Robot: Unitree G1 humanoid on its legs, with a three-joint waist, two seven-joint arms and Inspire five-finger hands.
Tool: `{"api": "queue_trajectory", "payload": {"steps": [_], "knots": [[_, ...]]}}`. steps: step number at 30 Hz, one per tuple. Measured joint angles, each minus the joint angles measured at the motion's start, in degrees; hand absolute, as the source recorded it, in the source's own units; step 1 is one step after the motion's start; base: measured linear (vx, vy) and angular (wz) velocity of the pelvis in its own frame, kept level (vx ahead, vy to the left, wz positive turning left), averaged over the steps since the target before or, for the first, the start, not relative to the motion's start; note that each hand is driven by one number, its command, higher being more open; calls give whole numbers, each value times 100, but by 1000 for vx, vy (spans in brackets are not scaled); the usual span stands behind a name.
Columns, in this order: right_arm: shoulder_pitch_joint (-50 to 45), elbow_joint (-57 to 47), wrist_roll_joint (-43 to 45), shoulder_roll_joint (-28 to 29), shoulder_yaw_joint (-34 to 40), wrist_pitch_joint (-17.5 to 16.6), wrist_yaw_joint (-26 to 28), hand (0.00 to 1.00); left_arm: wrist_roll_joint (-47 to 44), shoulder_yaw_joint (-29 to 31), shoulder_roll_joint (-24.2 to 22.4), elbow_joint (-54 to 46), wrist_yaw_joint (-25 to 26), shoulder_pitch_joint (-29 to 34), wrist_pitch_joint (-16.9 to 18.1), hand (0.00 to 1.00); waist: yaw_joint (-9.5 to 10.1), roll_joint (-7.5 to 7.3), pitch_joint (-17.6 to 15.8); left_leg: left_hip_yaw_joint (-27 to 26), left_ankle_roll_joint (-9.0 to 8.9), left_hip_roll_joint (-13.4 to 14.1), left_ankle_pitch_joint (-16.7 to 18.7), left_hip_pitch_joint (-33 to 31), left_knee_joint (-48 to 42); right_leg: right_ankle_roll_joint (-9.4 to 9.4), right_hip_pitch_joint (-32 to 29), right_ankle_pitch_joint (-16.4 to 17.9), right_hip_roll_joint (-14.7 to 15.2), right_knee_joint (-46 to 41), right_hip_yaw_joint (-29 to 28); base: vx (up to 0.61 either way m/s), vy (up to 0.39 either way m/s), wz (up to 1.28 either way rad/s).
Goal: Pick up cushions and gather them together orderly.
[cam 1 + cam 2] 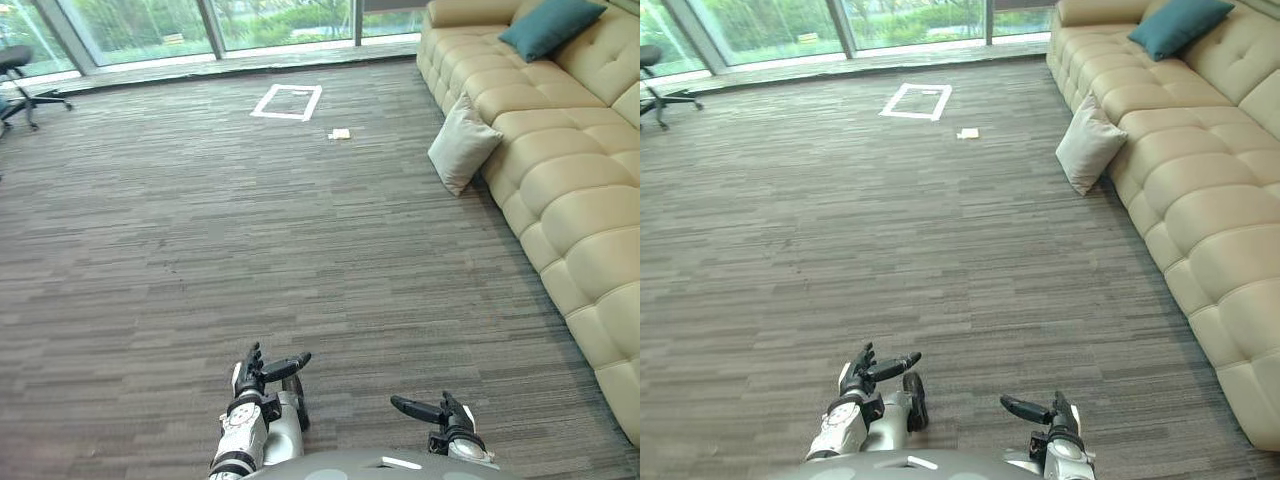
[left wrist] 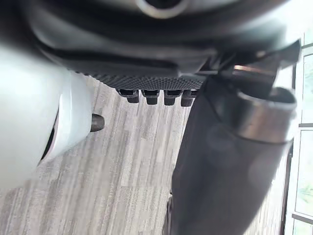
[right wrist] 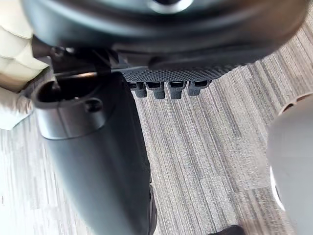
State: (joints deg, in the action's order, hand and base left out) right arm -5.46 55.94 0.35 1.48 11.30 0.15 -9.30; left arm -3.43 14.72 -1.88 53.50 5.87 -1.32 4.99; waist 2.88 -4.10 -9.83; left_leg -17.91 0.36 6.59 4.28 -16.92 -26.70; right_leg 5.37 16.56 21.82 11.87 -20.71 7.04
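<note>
**Both hands empty, cushions well ahead**

My left hand (image 1: pixel 262 372) and right hand (image 1: pixel 440 412) hover low over the carpet (image 1: pixel 200 250), fingers straight and loosely spread, holding nothing. The pale cushion (image 1: pixel 462 145) stands on the floor, leaning against the sofa (image 1: pixel 580 190). The teal cushion (image 1: pixel 550 25) lies on the sofa's far end. My right wrist view catches the sofa's edge.

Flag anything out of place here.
The pale beige square fabric cushion stands on the grey carpet, tilted against the front of the cream tufted sofa, while the teal fabric cushion lies up on the sofa. A small pale flat object lies loose on the carpet beside the white tape rectangle.
</note>
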Motion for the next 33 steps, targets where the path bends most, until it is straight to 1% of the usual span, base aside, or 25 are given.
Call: {"api": "queue_trajectory", "payload": {"steps": [2,3,4,5,6,8,9,10,11,12,13,14,15,16,17,19,20,22,23,24,26,27,30,31,33], "knots": [[13,-12,-15,98,55,0,35,100,-6,-21,108,120,12,-98,-41,100,-8,-199,-16,-107,73,-239,388,196,-152,112,-565,-337,334,-1420,-309,563,310,-2],[28,-38,-29,110,51,-1,57,100,-6,-55,178,295,45,-190,-87,100,-20,-268,-23,-147,136,-408,621,475,-93,68,-1189,-1141,511,-2819,-582,602,306,6],[29,-115,-33,99,47,-23,104,100,-5,-92,215,442,100,-220,-165,100,-37,-252,-61,-155,164,-531,795,877,64,113,-1663,-1247,631,-3835,-626,719,326,6],[28,-126,-31,85,46,-30,118,100,-5,-95,216,456,112,-216,-177,100,-39,-256,-59,-155,164,-551,823,975,104,107,-1725,-1244,640,-3972,-610,604,236,-6],[25,-192,-35,9,42,-69,142,100,-6,-110,211,521,131,-181,-190,100,-62,-135,-116,-165,172,-595,895,1473,394,67,-2074,-1214,646,-4421,-467,584,186,-14],[18,-381,-39,-68,84,-140,143,100,-6,-165,215,534,133,-46,-189,100,-138,42,-116,-142,154,-598,911,2313,1138,-132,-2933,-971,517,-4498,118,559,129,-11],[24,-414,-37,-61,103,-158,143,100,-7,-222,226,534,140,-18,-187,100,-159,55,-121,-131,149,-596,913,2434,1248,-160,-3102,-906,473,-4407,236,543,48,7],[44,-473,-33,-69,112,-174,140,100,-6,-266,237,563,138,-6,-188,100,-184,80,-149,-119,147,-586,911,2673,1432,-317,-3310,-785,404,-4078,458,536,-23,22],[90,-513,-27,-108,111,-164,134,100,-6,-326,232,651,122,-11,-192,100,-279,84,-172,-121,147,-548,911,3054,1682,-471,-3589,-700,277,-3122,867,537,-51,24],[103,-521,-28,-108,111,-159,134,100,-4,-337,221,660,120,-2,-193,100,-302,84,-172,-123,146,-532,913,3170,1757,-481,-3658,-719,214,-2759,980,537,-92,30],[124,-542,-27,-103,113,-160,135,100,0,-431,212,688,117,2,-193,100,-332,82,-182,-105,89,-493,950,3404,1942,-457,-3783,-872,55,-1792,1110,542,-150,36],[137,-561,-18,-103,123,-153,149,100,21,-492,182,712,103,5,-189,100,-351,82,-197,8,-97,-444,1069,3639,2070,-585,-3832,-1515,-83,-1144,1054,815,-275,53],[190,-541,-33,-128,148,-148,150,100,34,-485,130,777,81,-34,-192,100,-361,135,-224,141,-185,-351,1134,3817,2138,-921,-3722,-1718,-200,-1254,1075,598,-227,39],[242,-504,-56,-162,149,-147,149,100,50,-491,93,794,66,-46,-185,100,-315,184,-225,143,-172,-327,1100,3816,2137,-902,-3751,-1603,-206,-1368,1087,493,-198,26],[286,-497,-133,-191,164,-149,147,100,104,-488,16,751,-12,-48,-157,100,-313,226,-262,175,-218,-318,928,3829,2066,-955,-3777,-1267,-151,-1665,1073,433,-202,15],[303,-502,-127,-182,321,-118,152,100,188,-481,-111,760,-20,-51,-161,100,-366,342,-236,308,-471,-183,721,3818,1531,-1050,-3583,-673,-101,-2026,1153,604,-283,19],[303,-501,-130,-184,323,-99,150,100,188,-482,-125,757,-24,-50,-163,100,-387,383,-228,449,-574,-66,698,3661,1048,-1023,-3453,-585,-165,-1972,1194,522,-262,25],[252,-493,-141,-175,267,-45,153,100,186,-432,-140,593,-58,-36,-177,100,-435,513,-262,1143,-1548,410,173,2306,-2171,-989,-2697,-450,-470,-1445,1409,530,-247,17],[251,-494,-142,-177,267,-39,157,100,186,-411,-142,571,-61,-30,-177,100,-430,518,-266,1150,-1545,439,172,2213,-2363,-994,-2638,-446,-501,-1405,1406,470,-136,-18],[235,-428,-141,-216,161,-30,156,100,185,-207,-150,420,-73,15,-175,100,-419,557,-278,1078,-1515,589,189,1670,-3485,-1027,-2217,-426,-661,-1102,1391,462,-70,-39],[226,-328,-73,-229,39,-22,115,100,171,18,-142,269,-47,38,-170,100,-376,500,-298,809,-1217,640,351,1058,-3863,-1077,-1568,-385,-802,-604,1296,369,-25,-41],[215,-242,-24,-236,-30,-16,109,100,140,21,-137,143,-38,57,-117,100,-301,454,-295,593,-881,639,541,735,-3530,-1060,-1278,-391,-826,-339,1230,347,6,-29],[214,-180,-25,-255,-129,-1,107,100,130,21,-173,1,-25,73,1,100,-229,425,-301,281,-477,550,775,340,-2142,-873,-831,-444,-819,69,1036,326,41,-40],[215,-144,-27,-248,-132,4,102,100,130,11,-178,-36,-49,63,6,100,-176,409,-310,276,-454,429,780,259,-1100,-778,-619,-413,-791,239,872,459,132,-64],[208,-110,-32,-230,-149,8,51,100,129,13,-174,-46,-57,17,30,100,-113,379,-329,511,-474,295,670,132,108,-627,-388,-318,-738,388,585,540,211,-72]]}}
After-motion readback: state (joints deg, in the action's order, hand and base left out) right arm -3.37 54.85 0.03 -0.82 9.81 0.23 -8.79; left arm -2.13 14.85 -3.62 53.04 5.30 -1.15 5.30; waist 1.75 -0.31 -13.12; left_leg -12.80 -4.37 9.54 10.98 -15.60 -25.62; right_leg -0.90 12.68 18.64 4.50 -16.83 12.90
